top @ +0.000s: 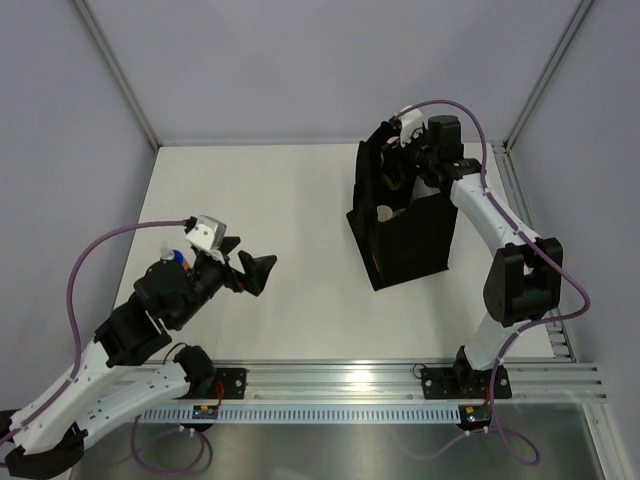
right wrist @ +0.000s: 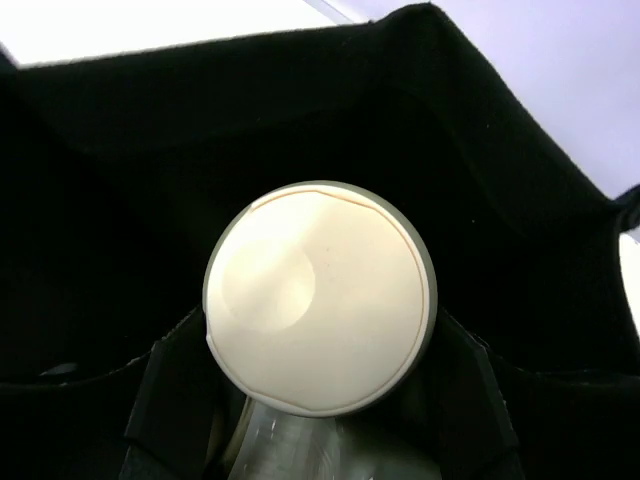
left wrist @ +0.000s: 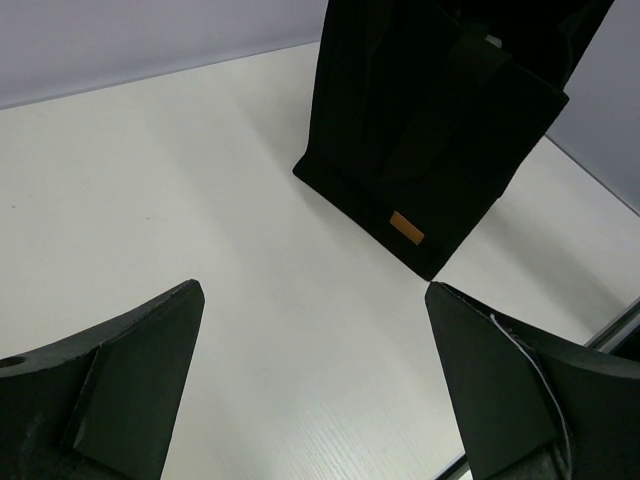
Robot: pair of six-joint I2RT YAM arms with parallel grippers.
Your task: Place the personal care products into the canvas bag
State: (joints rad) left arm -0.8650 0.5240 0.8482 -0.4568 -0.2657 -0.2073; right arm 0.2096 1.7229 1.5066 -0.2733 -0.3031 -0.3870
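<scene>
The black canvas bag [top: 410,235] stands upright at the right of the table; it also shows in the left wrist view [left wrist: 430,130] with its brown label [left wrist: 406,228]. My right gripper [top: 402,165] is over the bag's open mouth, shut on a bottle [right wrist: 320,295] seen end-on: a round cream face with a grey-green rim. Black fabric [right wrist: 150,150] surrounds it. My left gripper [top: 250,268] is open and empty above the table at the left, also seen in its own wrist view [left wrist: 313,290]. An orange bottle with a blue cap [top: 180,258] peeks out behind the left wrist.
The white table [top: 280,200] is walled by grey panels at the back and sides. An aluminium rail [top: 400,380] carrying the arm bases runs along the near edge. A purple cable [top: 110,245] loops over the left arm.
</scene>
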